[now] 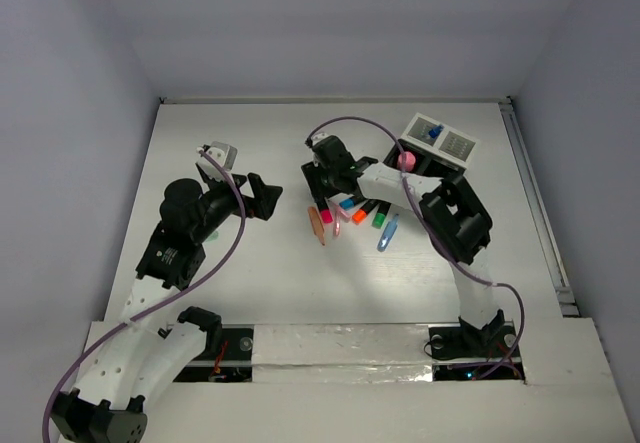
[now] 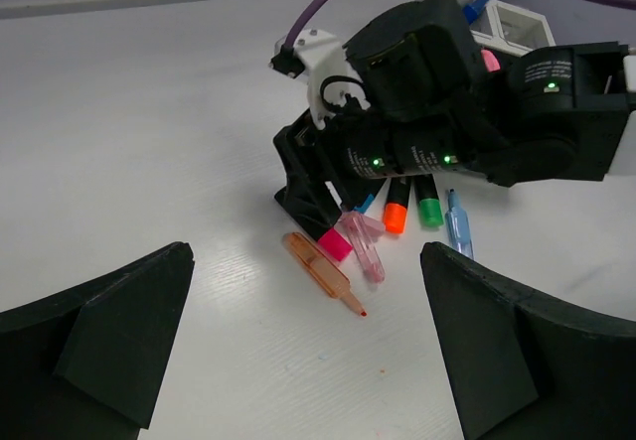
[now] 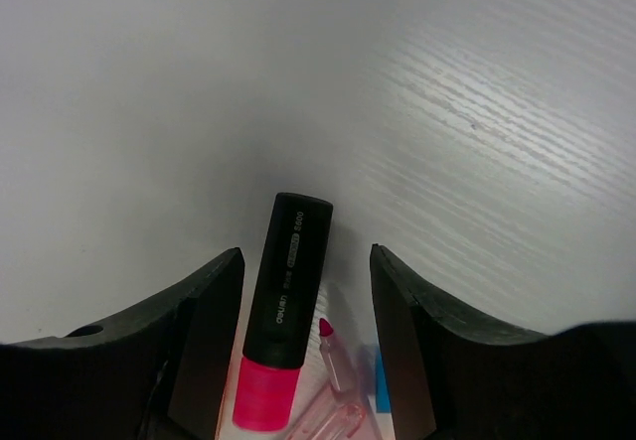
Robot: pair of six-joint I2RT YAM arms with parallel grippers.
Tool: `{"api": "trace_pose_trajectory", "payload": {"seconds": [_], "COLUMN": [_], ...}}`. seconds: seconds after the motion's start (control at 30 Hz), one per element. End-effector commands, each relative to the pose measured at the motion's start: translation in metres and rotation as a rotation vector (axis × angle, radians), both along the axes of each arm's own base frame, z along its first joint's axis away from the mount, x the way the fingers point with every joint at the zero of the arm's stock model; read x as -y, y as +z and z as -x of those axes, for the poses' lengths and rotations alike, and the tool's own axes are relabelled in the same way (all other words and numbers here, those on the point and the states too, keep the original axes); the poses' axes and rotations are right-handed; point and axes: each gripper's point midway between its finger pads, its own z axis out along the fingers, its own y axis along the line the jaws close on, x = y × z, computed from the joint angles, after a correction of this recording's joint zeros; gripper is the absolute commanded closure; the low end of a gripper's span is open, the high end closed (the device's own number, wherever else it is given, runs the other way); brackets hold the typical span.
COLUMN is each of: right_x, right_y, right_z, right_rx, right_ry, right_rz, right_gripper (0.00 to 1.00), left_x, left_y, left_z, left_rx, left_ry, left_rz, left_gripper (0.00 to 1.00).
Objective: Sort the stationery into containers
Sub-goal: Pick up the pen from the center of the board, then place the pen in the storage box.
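Several markers and pens lie in a fan at the table's middle: an orange pen [image 1: 317,225], a black marker with a pink cap [image 1: 327,215], a clear pink pen [image 1: 337,213], and blue [image 1: 349,202], orange [image 1: 362,213] and green [image 1: 382,215] markers, plus a light blue pen [image 1: 387,233]. My right gripper [image 1: 325,178] is open, low over the pink-capped marker [image 3: 283,306], which lies between its fingers [image 3: 214,311]. My left gripper [image 1: 265,198] is open and empty, left of the pile, facing it [image 2: 306,261]. The white chequered box [image 1: 440,141] holds the blue-capped bottle [image 1: 432,133]. The pink round-topped piece [image 1: 406,160] shows beside it.
The black compartment box is mostly hidden under the right arm [image 1: 455,218]. In the left wrist view the orange pen [image 2: 323,273] lies nearest, with its tip toward the camera. White walls close in the table at the back and sides.
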Motion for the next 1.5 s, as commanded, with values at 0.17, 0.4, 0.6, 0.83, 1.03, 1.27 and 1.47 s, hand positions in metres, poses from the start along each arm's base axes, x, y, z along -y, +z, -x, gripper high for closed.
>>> {"api": "trace_pose_trajectory", "payload": {"seconds": [0.17, 0.4, 0.6, 0.83, 1.03, 1.27, 1.47], "right_x": [-0.02, -0.022, -0.036, -0.014, 0.137, 0.325, 0.378], "right_y": [-0.016, -0.03, 0.038, 0.209, 0.277, 0.277, 0.266], "right_z": [0.0, -0.009, -0.037, -0.052, -0.057, -0.046, -0.053], "right_rx": [-0.028, -0.037, 0.132, 0.511, 0.752, 0.89, 0.966], "right_ry": [0.014, -0.019, -0.075, -0.223, -0.59, -1.004, -1.105], "right_rz": [0.022, 0.05, -0.077, -0.363, -0.404, -0.367, -0.17], "right_gripper": [0.47, 0.73, 0.9, 0.91, 0.92, 0.93, 0.94], "left_x": [0.001, 0.002, 0.003, 0.004, 0.01, 0.015, 0.02], "left_y": [0.027, 0.028, 0.028, 0.028, 0.026, 0.028, 0.025], "left_z": [0.001, 0.002, 0.003, 0.004, 0.006, 0.01, 0.012], "left_rx": [0.067, 0.07, 0.069, 0.07, 0.06, 0.062, 0.05], "left_ry": [-0.01, -0.017, -0.022, -0.028, -0.062, -0.099, -0.122], "left_rz": [0.024, 0.026, 0.028, 0.029, 0.038, 0.053, 0.058], "left_gripper": [0.02, 0.02, 0.02, 0.01, 0.01, 0.01, 0.01]}}
